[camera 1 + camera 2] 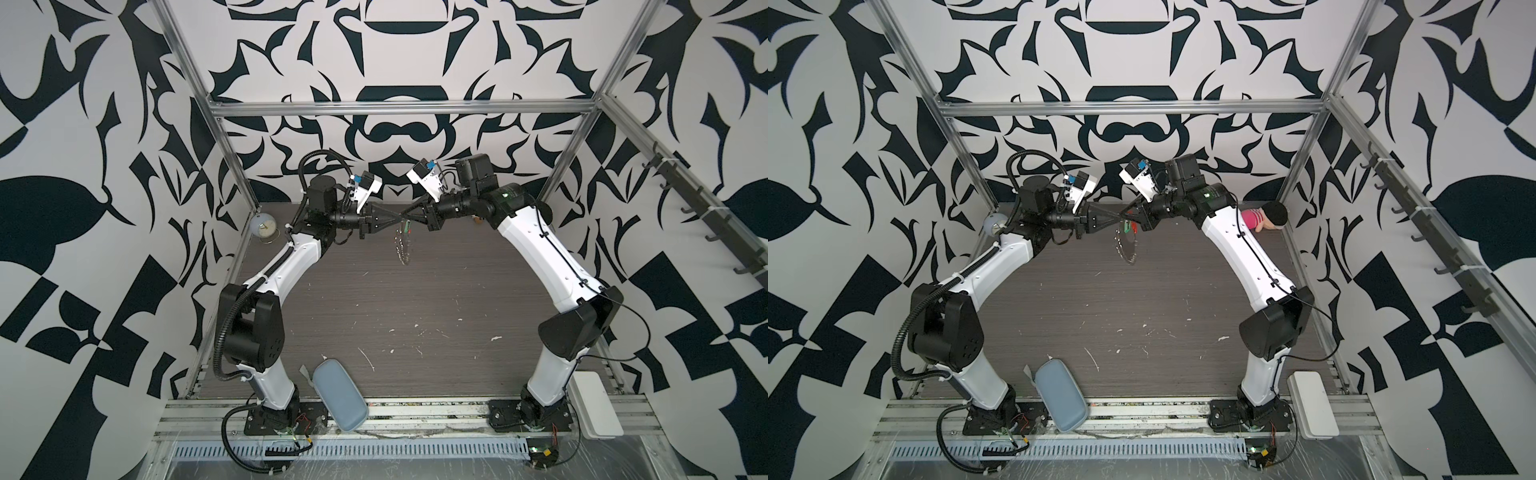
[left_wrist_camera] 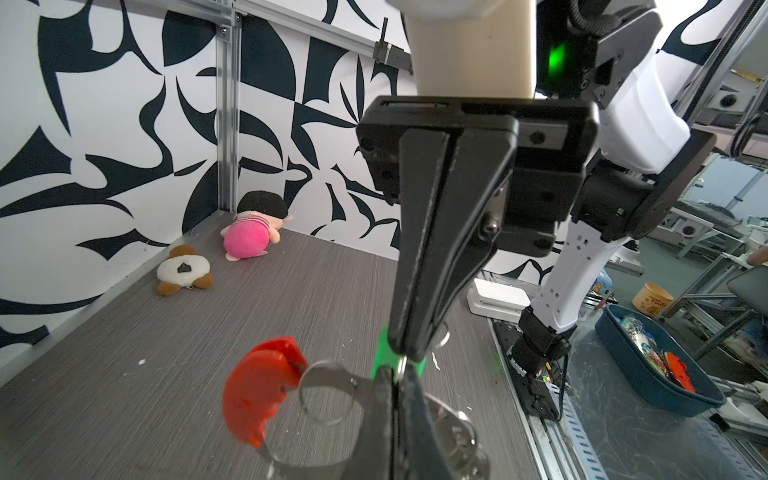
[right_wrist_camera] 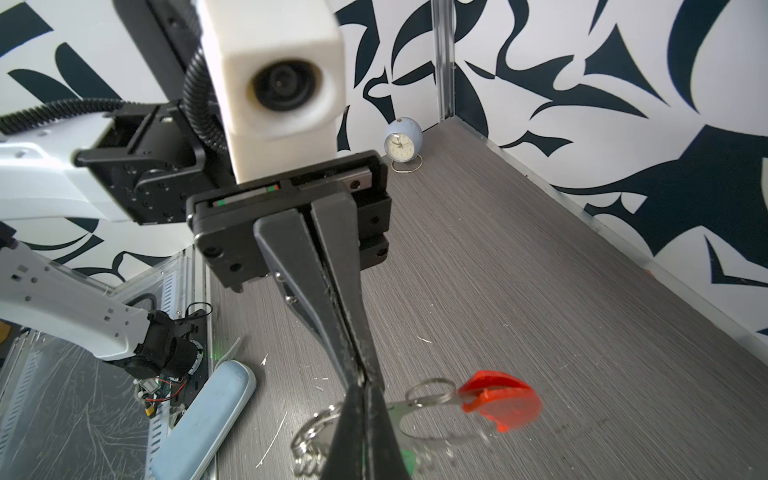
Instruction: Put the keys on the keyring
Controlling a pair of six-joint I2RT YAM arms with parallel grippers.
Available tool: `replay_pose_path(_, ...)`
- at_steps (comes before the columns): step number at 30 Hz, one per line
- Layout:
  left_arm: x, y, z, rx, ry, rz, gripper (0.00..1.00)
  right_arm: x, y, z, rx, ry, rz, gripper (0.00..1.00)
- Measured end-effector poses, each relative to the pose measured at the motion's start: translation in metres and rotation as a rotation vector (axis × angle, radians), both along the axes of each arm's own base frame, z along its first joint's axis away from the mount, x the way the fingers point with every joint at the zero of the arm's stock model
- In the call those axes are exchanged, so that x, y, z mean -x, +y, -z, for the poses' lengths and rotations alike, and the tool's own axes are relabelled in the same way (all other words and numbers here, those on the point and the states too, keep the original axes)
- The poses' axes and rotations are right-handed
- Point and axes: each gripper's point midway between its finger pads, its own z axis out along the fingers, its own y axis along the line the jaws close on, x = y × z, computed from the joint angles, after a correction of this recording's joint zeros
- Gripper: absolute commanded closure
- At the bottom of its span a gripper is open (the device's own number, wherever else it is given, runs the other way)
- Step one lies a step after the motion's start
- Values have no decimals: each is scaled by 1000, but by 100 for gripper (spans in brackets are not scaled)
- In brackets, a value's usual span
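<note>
Tools of both arms meet tip to tip in mid-air, well above the counter. The left tool has its fingers pressed together, and in the left wrist view the metal band of the keyring runs into its tips, so it appears to pinch the loop. The right tool is closed to a sliver on the keys, gripping the bright green tag just where the two tools touch. The rest of the keyring hangs below both tools, with its red bar to one side of the tips and the small silver rings dangling under them. In both top views the loop looks blurred, so it may be swinging. The step in hand seems to be threading the key onto the loop. To do it well, the left tool should hold the loop steady. The right tool should ease the key's eye along the metal slowly and let go only once it is fully seated and clear of the dangling rings. No brand or label can be read. Far behind the left tool stands an alarm clock, and the numerals on its dial are too small to make out.
</note>
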Motion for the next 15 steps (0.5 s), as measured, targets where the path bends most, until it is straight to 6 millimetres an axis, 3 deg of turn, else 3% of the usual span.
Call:
replay_pose_path(5, -11, -2, 16, -7, 15, -94, 100, -10, -21, -8, -93, 76, 174, 72)
replay_pose_path(11, -22, -6, 27, -28, -54, -274, 100, -38, -64, -27, -253, 223, 511, 70)
replay_pose_path(15, -29, -13, 29, -30, -136, -382, 100, -49, -73, -28, -358, 375, 657, 70)
